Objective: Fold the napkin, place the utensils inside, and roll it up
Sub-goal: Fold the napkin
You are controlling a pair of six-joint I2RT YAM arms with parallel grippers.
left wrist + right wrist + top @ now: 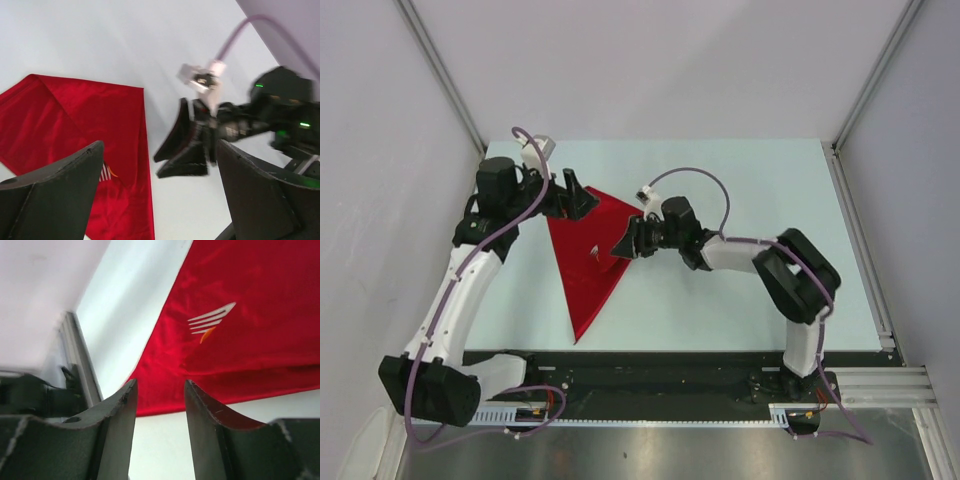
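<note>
while napkin [582,285] lies just ahead | left fingers [55,185] apart | right fingers [210,430] apart

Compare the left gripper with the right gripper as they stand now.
The left gripper has its jaws wide apart; the right gripper leaves a narrower gap between its own. The left gripper sits at the far left edge of the napkin, the right gripper at its right edge. Both hold nothing and point toward the napkin.
</note>
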